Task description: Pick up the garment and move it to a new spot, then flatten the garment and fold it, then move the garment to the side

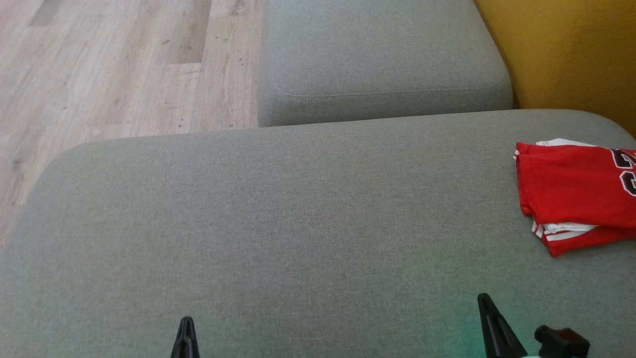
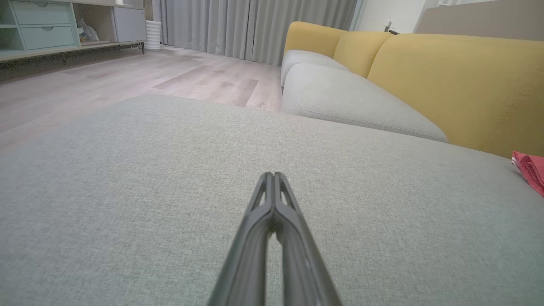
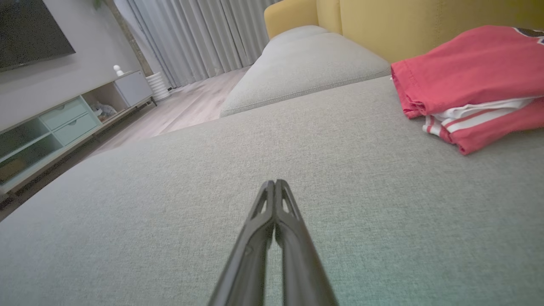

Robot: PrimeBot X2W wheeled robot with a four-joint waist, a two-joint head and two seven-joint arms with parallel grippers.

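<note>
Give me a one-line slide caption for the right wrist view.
Right claw shut and empty over the grey cushion, folded red garment lying ahead to the right.

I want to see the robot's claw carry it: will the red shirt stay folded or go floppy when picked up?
Probably floppy: the red shirt is soft cloth in folded layers, so lifted by one edge it would likely sag and unfold. Pushed, it may bunch up on the grey cushion rather than slide.
</note>
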